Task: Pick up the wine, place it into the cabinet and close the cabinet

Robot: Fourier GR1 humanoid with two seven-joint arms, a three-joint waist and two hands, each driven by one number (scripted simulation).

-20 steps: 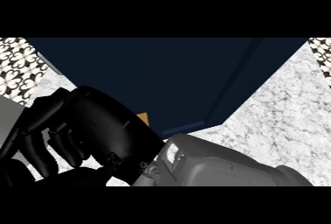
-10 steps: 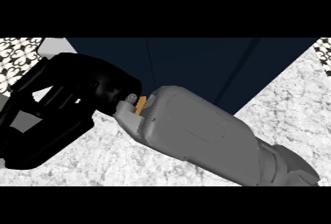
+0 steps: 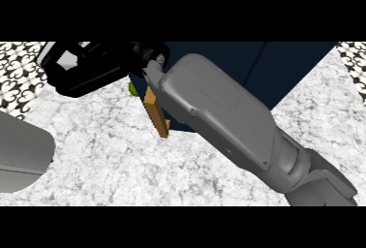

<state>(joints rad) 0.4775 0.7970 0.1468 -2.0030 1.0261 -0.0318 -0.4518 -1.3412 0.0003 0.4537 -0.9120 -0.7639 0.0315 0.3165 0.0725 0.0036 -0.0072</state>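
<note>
Right forearm (image 3: pixel 236 126) slanting from lower right up to upper left, filling the middle of the head view. Right robot hand (image 3: pixel 93 68) black, at upper left, over the edge of the marble surface (image 3: pixel 121 164) and the patterned tile wall (image 3: pixel 18 72). Fingers bent around a boxy black shape with a pale patch showing through — cannot tell whether curled on something or on nothing.

Dark navy cabinet (image 3: pixel 286 72) across the top centre and right, a thin vertical seam visible on its face. Thin wooden panel edge (image 3: pixel 156 114), tan, sticking out below the hand and just beside the forearm, tilted, lower end reaching the marble — looks like the edge of the cabinet door, not certain.

Small green bit (image 3: pixel 133 88) peeking between the hand and the wooden edge, touching or just beside both; possibly the wine, too little showing to confirm. Wine bottle otherwise not identifiable — hidden by hand and forearm if present.

Grey rounded shape (image 3: pixel 22 155) at the left edge, lower half, likely the left forearm; left robot hand out of view.
</note>
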